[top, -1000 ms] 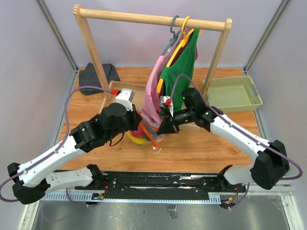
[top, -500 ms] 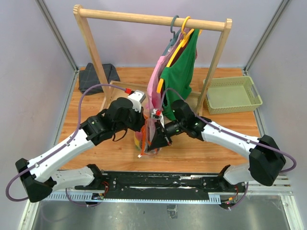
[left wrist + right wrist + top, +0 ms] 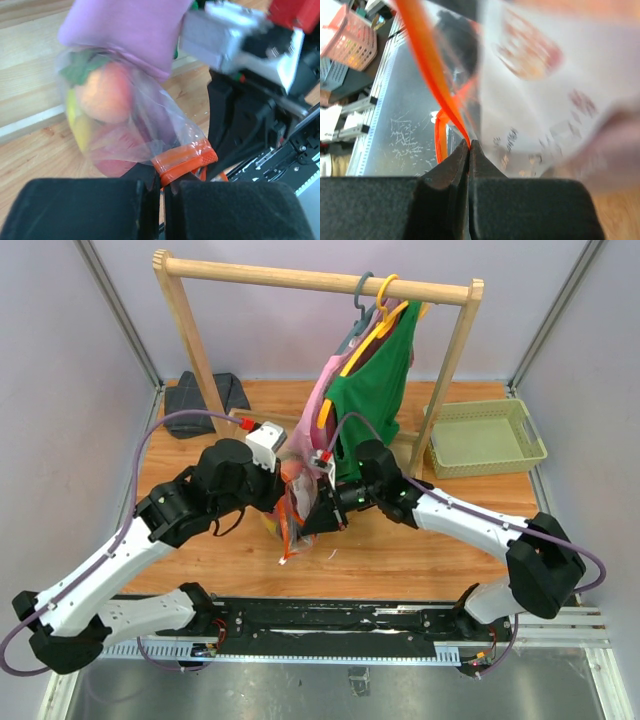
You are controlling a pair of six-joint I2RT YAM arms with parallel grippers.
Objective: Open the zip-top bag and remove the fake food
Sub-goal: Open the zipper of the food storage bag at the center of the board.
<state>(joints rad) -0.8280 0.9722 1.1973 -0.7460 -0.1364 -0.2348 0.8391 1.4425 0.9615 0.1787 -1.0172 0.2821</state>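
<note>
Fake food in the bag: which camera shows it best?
The left wrist view. There the fake food shows through the clear zip-top bag: a peach piece, something yellow, green leaves. The top view gives only a small patch of colour, mostly hidden; the right wrist view shows blurred reddish shapes.

Along the back of the wooden tabletop [image 3: 420, 550] stands a wooden garment rack [image 3: 310, 280], and toward the right end of its top bar a green garment [image 3: 375, 400] and a pink garment [image 3: 318, 410] hang side by side, touching, with a yellow hanger [image 3: 375, 325] and a grey hanger [image 3: 360, 290] hooked over the bar. At the back right corner sits a pale green basket [image 3: 485, 437], just outside the rack's right post. Over at the back left corner, a dark grey cloth [image 3: 205, 398] lies crumpled, partly behind the left post.
</note>
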